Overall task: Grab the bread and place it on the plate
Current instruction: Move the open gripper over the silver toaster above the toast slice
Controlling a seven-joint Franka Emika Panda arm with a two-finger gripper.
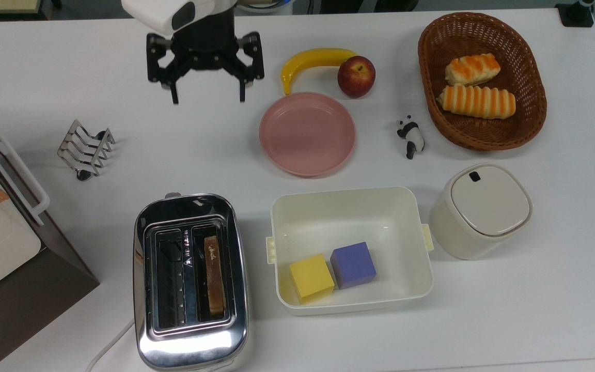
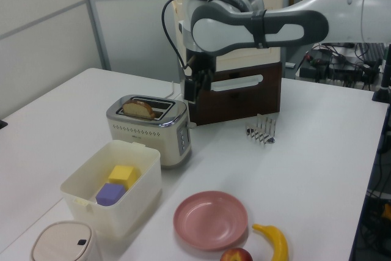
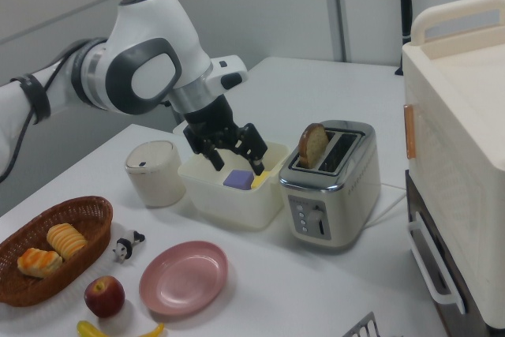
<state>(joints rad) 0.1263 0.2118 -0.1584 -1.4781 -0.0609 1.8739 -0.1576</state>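
Note:
The bread (image 1: 214,276) is a brown slice standing on edge in the right slot of the chrome toaster (image 1: 190,341) at the top view's lower left. Its rounded top sticks out of the toaster (image 2: 148,128) in the left view as bread (image 2: 140,109), and in the right view as bread (image 3: 313,145). The empty pink plate (image 1: 307,133) lies mid-table, also seen as plate (image 2: 211,219) and plate (image 3: 185,277). My gripper (image 1: 208,98) hangs open above the table, up-left of the plate and well apart from the toaster, holding nothing. It appears too as gripper (image 3: 237,166).
A banana (image 1: 314,59) and apple (image 1: 356,76) lie just beyond the plate. A wicker basket (image 1: 532,88) holds striped rolls. A panda figure (image 1: 411,137), cream tub (image 1: 351,206) with two cubes, lidded canister (image 1: 483,209), toast rack (image 1: 85,150) and a brown-and-cream box (image 1: 24,289) also stand around.

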